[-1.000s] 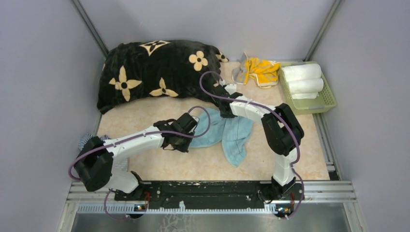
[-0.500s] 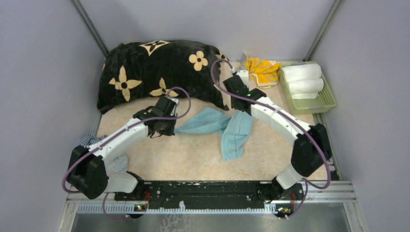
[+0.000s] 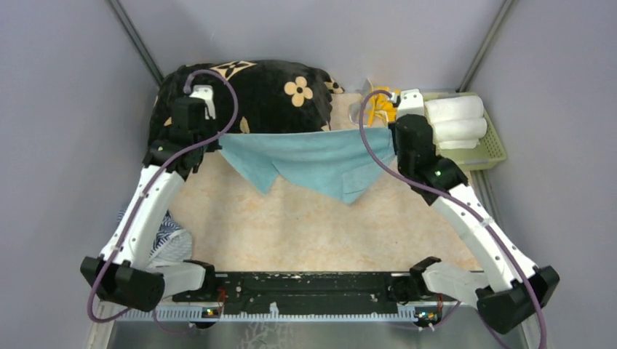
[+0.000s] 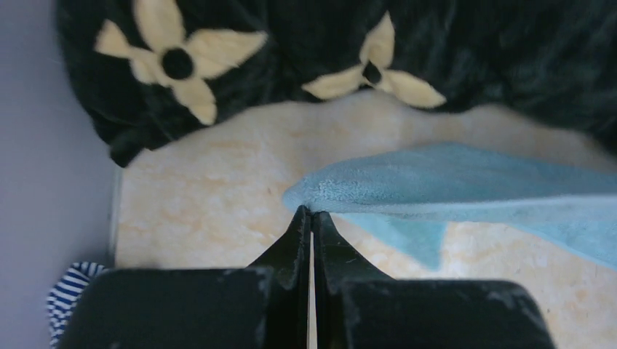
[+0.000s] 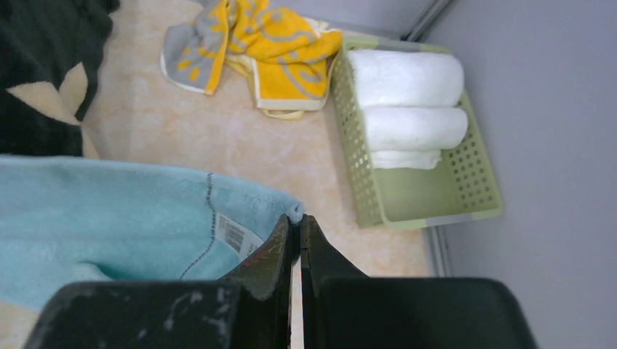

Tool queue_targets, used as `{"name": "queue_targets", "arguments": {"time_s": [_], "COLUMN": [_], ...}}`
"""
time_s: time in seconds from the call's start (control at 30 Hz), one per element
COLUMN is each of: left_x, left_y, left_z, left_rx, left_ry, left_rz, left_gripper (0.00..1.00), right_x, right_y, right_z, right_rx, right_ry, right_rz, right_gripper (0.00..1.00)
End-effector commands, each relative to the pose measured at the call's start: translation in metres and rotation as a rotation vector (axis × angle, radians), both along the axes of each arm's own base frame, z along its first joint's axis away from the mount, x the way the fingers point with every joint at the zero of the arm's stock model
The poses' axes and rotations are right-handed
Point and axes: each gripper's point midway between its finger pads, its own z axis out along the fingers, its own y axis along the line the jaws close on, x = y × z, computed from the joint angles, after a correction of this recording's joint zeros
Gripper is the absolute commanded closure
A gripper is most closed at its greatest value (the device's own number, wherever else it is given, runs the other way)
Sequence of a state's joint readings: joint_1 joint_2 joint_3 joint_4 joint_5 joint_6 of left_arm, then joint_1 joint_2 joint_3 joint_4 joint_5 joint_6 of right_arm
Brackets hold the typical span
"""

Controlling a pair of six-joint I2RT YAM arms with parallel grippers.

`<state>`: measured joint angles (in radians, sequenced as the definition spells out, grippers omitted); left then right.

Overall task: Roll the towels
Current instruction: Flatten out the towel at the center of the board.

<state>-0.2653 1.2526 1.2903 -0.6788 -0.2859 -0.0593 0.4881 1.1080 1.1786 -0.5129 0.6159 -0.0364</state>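
Over the table [image 3: 305,233], left gripper [image 4: 311,212] and right gripper [image 5: 295,218] pinch the blue towel [image 3: 313,156] (stretched taut).

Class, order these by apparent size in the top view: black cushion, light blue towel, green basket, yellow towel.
1. black cushion
2. light blue towel
3. green basket
4. yellow towel, mostly hidden, so unsure

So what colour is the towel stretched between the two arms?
The towel is light blue, clearest in the top external view.

Beige worktop [image 3: 305,233]; black flowered cushion [image 3: 255,87] upper left; yellow towel [image 5: 287,47], green basket [image 3: 492,150] upper right; striped cloth [image 3: 169,237] lower left.
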Motion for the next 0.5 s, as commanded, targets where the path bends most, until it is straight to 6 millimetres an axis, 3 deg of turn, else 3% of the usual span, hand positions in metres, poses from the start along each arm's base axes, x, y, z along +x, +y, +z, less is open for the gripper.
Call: {"name": "queue_targets", "arguments": {"time_s": [0.0,0.17,0.3,0.47], "left_x": [-0.012,-0.045,-0.077,-0.113], "left_y": [0.035,0.057,0.067,0.068], "left_z": [0.074,0.119,0.142,0.149], "left_rx": [0.066,0.093,0.099,0.059], "left_ry": [-0.181,-0.298,-0.363,-0.384], "left_rz": [0.094,0.15,0.16,0.13], "left_gripper": [1.0,1.0,1.0,1.0], "right_x": [-0.016,-0.046,-0.074,-0.115], "right_y": [-0.028,-0.034,-0.037,-0.025], "right_z": [0.052,0.08,0.097,0.112], "right_rx": [-0.08,-0.067,-0.063,-0.039], "right_ry": [-0.196,-0.333,-0.41,-0.424], "right_rz": [-0.028,0.055,0.143,0.338], "right_gripper": [1.0,1.0,1.0,1.0]}}
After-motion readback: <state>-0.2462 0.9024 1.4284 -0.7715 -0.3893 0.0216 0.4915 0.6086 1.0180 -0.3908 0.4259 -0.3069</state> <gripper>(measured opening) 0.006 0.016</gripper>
